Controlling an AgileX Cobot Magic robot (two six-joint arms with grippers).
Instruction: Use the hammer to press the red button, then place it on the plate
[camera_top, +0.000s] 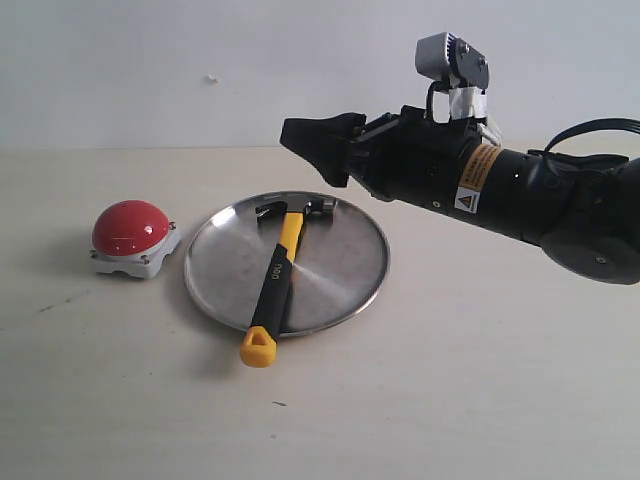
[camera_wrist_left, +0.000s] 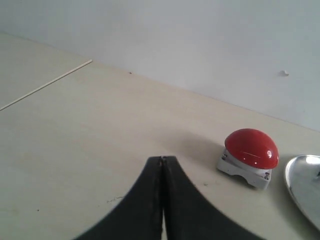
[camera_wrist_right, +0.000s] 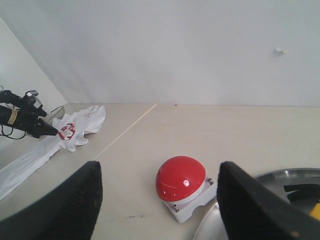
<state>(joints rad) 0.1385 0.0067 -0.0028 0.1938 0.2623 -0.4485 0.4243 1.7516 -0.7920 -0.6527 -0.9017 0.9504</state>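
The hammer (camera_top: 274, 281) lies on the plate (camera_top: 345, 265), its dark head at the far rim and its yellow tip sticking out over the near rim. The red button (camera_top: 131, 227) stands on the table just left of the plate. My right gripper (camera_top: 312, 148) hovers above the plate's far side, open and empty. In the right wrist view its fingers frame the red button (camera_wrist_right: 180, 178), with the plate (camera_wrist_right: 280, 178) rim and the hammer (camera_wrist_right: 301, 192) head at the edge. My left gripper (camera_wrist_left: 162, 160) is shut on nothing, away from the red button (camera_wrist_left: 250, 148) and the plate (camera_wrist_left: 304, 184).
A white cloth with red print (camera_wrist_right: 75, 127) lies far off beside a black device (camera_wrist_right: 20, 117). A thin seam (camera_wrist_left: 47, 84) crosses the table. A pale wall backs the table.
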